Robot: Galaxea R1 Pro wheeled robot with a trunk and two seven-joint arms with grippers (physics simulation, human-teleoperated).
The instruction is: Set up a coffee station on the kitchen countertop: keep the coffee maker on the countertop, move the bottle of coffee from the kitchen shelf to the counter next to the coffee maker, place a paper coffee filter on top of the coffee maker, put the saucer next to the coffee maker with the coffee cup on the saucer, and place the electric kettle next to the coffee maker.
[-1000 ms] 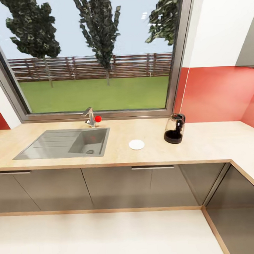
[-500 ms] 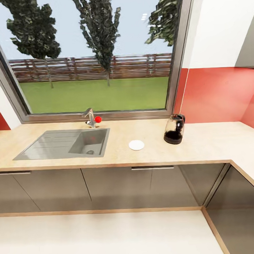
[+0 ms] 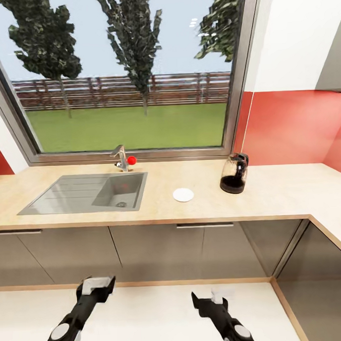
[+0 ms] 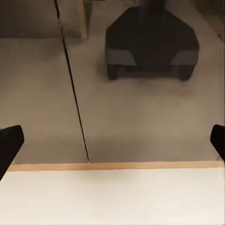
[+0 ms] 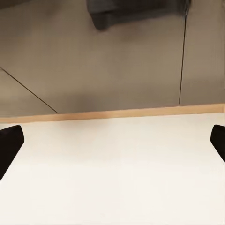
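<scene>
The electric kettle (image 3: 233, 173), clear glass with a black base and handle, stands on the wooden countertop (image 3: 271, 196) right of the window. A small white round disc that looks like the saucer (image 3: 183, 194) lies flat between the kettle and the sink. My left gripper (image 3: 96, 285) hangs low over the floor in front of the cabinets. In the left wrist view the left gripper (image 4: 112, 145) is open, its black fingertips (image 4: 9, 143) far apart and nothing between them. My right gripper (image 3: 211, 300) is equally low and, as the right wrist view shows (image 5: 112, 140), also open and empty.
A grey sink (image 3: 87, 192) with a faucet (image 3: 121, 158) and a red knob is set in the counter's left half. Grey cabinet doors (image 3: 159, 250) run below, and the counter turns toward me at the right (image 3: 337, 232). White floor (image 3: 147, 315) lies ahead.
Both arms have come up into the bottom of the head view, where none showed before. The kettle, the white disc and the sink stand where they were.
</scene>
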